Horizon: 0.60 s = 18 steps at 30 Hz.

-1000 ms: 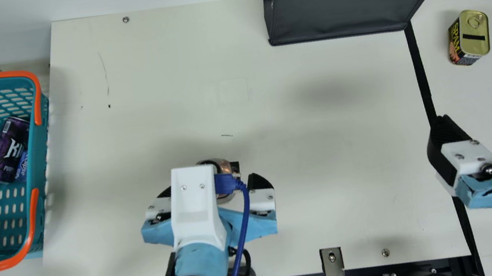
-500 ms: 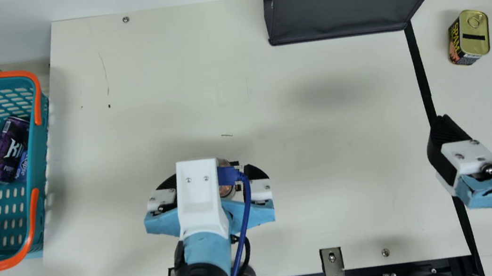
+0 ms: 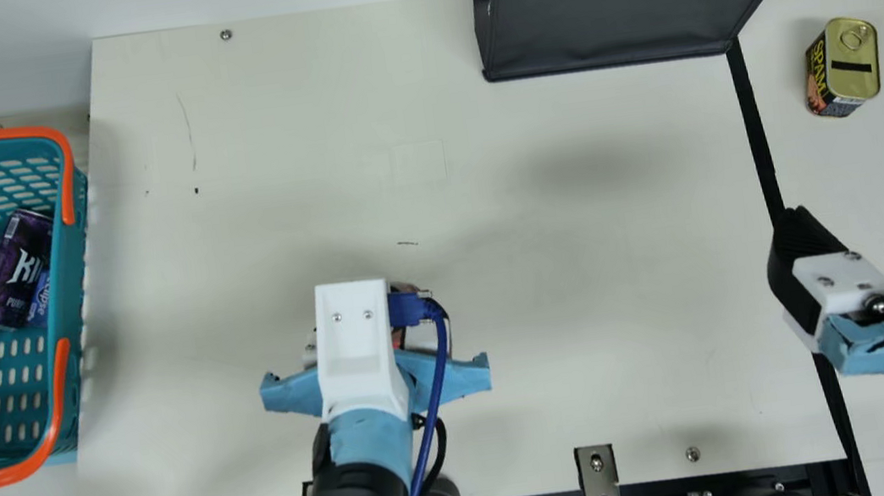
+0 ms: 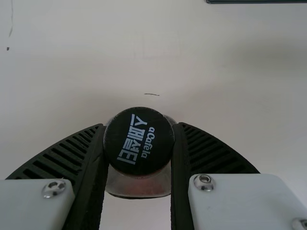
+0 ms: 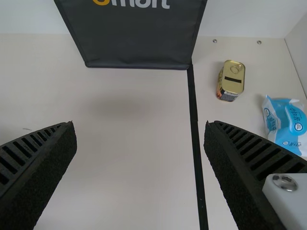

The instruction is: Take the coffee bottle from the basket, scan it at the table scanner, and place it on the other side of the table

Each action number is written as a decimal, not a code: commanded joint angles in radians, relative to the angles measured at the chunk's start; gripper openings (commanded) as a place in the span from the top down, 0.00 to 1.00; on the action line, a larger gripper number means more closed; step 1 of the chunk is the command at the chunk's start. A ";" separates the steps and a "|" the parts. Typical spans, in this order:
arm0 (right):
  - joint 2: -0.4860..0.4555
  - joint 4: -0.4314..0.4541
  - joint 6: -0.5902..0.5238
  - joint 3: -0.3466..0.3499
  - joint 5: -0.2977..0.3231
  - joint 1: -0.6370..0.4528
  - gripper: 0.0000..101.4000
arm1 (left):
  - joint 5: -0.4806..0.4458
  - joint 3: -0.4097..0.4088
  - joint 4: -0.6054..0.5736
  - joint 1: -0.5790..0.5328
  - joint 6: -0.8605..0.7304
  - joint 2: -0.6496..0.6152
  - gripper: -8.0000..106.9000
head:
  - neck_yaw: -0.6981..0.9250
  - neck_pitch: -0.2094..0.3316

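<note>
Bottle (image 4: 139, 148) held, likely for its scan
It was pinched upright in the left hand (image 4: 139, 126), fingers part open at its sides. Next, it likely had to be shown to the scanner.

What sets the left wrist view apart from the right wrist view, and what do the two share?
Left wrist view: the coffee bottle, its black cap facing the camera, held between the two fingers of the left claw.

Right wrist view: the right claw, open with nothing between its fingers, plus a gold-topped tin, a blue-and-white packet and a long black line.

Both: the cream table, a short dark mark on it, and the dark bag, just its lower edge in the left wrist view.
</note>
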State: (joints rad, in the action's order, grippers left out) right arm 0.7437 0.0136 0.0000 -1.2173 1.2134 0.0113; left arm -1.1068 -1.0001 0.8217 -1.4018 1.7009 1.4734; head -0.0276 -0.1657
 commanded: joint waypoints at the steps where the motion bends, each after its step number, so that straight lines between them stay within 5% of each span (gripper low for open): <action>1: 0.000 0.000 0.000 0.000 0.000 0.000 0.06 | 0.003 0.004 0.001 0.001 -0.001 -0.004 0.90 | 0.000 0.027; 3: 0.000 0.000 0.000 0.000 0.000 0.000 0.06 | 0.004 0.008 0.004 0.001 -0.002 -0.010 1.00 | 0.000 0.027; 18: 0.000 0.000 0.000 0.000 -0.001 0.000 0.06 | 0.025 0.014 -0.036 -0.008 -0.156 -0.127 1.00 | 0.000 0.027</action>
State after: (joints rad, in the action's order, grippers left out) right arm 0.7437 0.0136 0.0000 -1.2173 1.2125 0.0113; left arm -1.0874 -0.9875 0.7915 -1.4117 1.5747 1.3548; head -0.0276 -0.1657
